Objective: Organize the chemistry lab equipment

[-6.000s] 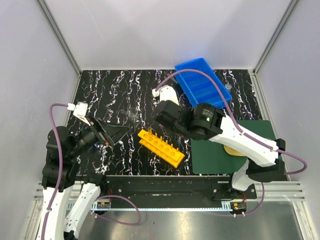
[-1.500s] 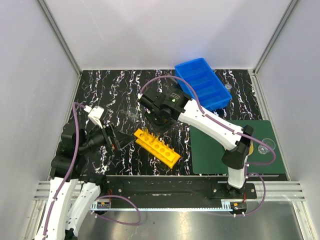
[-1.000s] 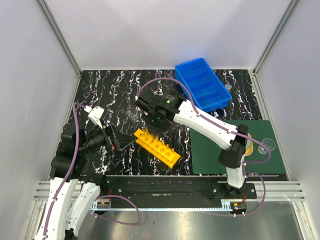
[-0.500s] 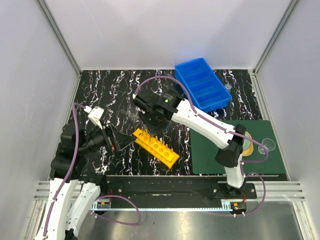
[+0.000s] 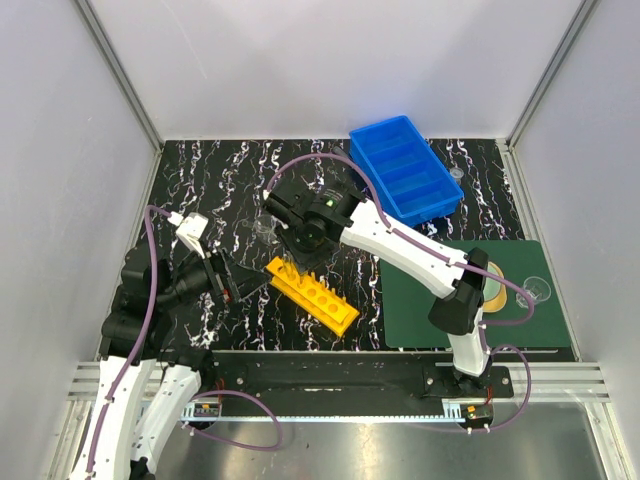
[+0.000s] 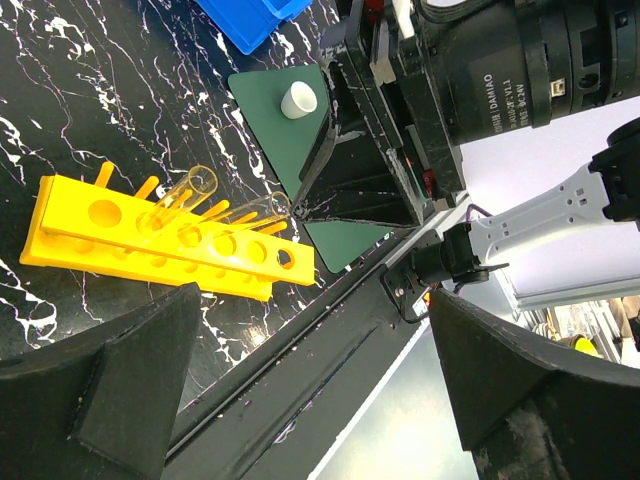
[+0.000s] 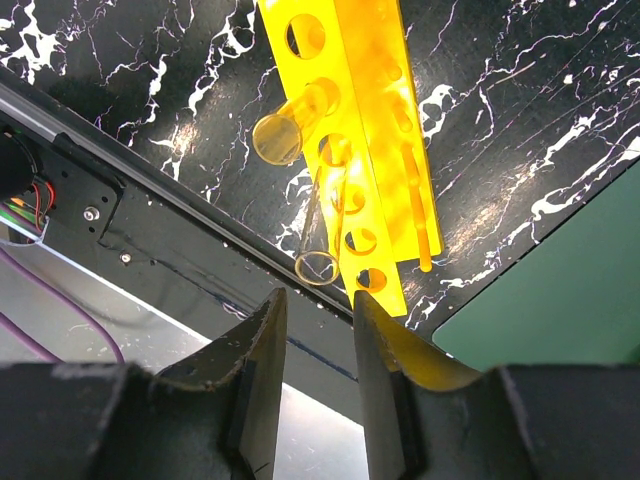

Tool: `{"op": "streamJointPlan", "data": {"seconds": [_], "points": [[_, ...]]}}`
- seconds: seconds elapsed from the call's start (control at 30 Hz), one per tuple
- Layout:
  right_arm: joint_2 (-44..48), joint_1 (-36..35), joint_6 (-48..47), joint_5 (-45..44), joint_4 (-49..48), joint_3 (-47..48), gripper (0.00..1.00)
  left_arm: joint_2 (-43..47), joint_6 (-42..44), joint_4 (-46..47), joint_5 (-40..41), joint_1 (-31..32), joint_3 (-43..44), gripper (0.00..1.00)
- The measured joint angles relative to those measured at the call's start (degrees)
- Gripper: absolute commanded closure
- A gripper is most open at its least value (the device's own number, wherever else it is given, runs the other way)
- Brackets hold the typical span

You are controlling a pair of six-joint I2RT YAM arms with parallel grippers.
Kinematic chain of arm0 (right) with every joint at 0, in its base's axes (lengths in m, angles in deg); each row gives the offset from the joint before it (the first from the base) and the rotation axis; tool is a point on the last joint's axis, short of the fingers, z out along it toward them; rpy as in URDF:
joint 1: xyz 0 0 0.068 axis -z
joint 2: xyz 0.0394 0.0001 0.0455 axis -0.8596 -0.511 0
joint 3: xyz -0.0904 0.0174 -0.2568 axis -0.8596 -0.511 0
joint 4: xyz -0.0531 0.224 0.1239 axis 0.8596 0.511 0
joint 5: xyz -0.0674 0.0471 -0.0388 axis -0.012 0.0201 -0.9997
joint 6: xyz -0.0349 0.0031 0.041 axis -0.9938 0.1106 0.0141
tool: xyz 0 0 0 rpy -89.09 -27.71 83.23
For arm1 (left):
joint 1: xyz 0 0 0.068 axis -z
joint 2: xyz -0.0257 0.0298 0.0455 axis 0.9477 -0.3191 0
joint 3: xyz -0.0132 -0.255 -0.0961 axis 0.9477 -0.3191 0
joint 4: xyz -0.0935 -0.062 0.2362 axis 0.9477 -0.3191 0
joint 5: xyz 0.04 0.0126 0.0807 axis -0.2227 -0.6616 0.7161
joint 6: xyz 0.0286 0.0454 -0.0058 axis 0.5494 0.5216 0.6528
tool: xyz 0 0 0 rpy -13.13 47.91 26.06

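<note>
Marbled black tabletop (image 5: 200, 180) carries one yellow rack (image 5: 315, 293) holding two glass tubes (image 7: 285, 128).

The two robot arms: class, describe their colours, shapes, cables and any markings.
Both the left arm and right arm have white links, black cylindrical joints and a trailing purple cable. The right arm's black motor reads DAMIAO. The left fingers are broad black wedges; the right fingers are narrower, also dark.
</note>
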Motion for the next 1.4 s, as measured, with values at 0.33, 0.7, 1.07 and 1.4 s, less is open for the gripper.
{"op": "streamJointPlan", "data": {"seconds": [0.33, 0.7, 1.07, 1.4], "points": [[0.0, -0.66, 0.09, -0.09, -0.07, -0.13, 0.62, 0.0, 0.02, -0.02, 0.0, 0.0, 0.0, 0.01], [0.87, -0.81, 0.55, -1.07, -0.17, -6.23, 0.64, -0.09, 0.31, -0.11, 0.0, 0.0, 0.02, 0.01], [2.16, -0.81, 0.61, -0.98, -0.17, -8.39, 0.7, -0.2, 0.61, -0.15, 0.02, 0.0, 0.02, 0.01], [2.16, -0.85, 0.59, -0.85, -0.17, -8.37, 0.7, -0.2, 0.72, -0.15, 0.02, 0.0, 0.02, 0.01]]}}
